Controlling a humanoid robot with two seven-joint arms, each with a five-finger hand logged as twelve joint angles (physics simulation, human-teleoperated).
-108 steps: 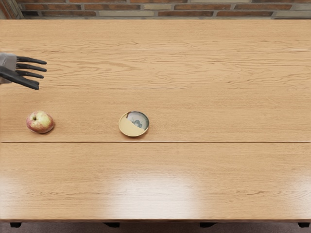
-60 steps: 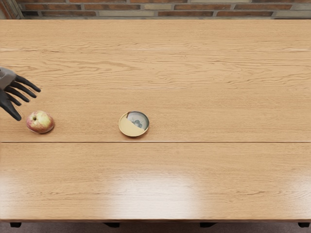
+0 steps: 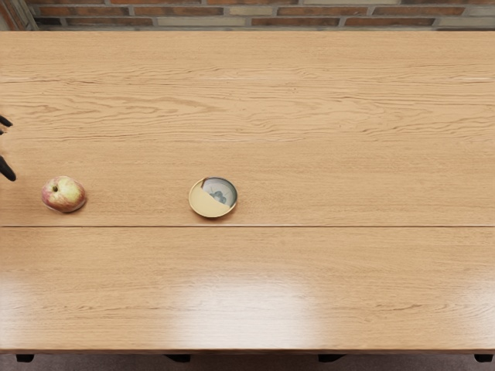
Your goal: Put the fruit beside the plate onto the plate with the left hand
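- The apple sits on the glossy wooden worktop, well left of the small plate.
- A brick wall runs beyond the plate.
- The left hand barely shows, farther left; I cannot tell how its fingers are set.

The apple is red-yellow, the plate cream and grey-blue, the table pale grained wood.

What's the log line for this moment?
left hand: open, at left edge | apple: ungrasped, left of plate, apart from it | right arm: not in view
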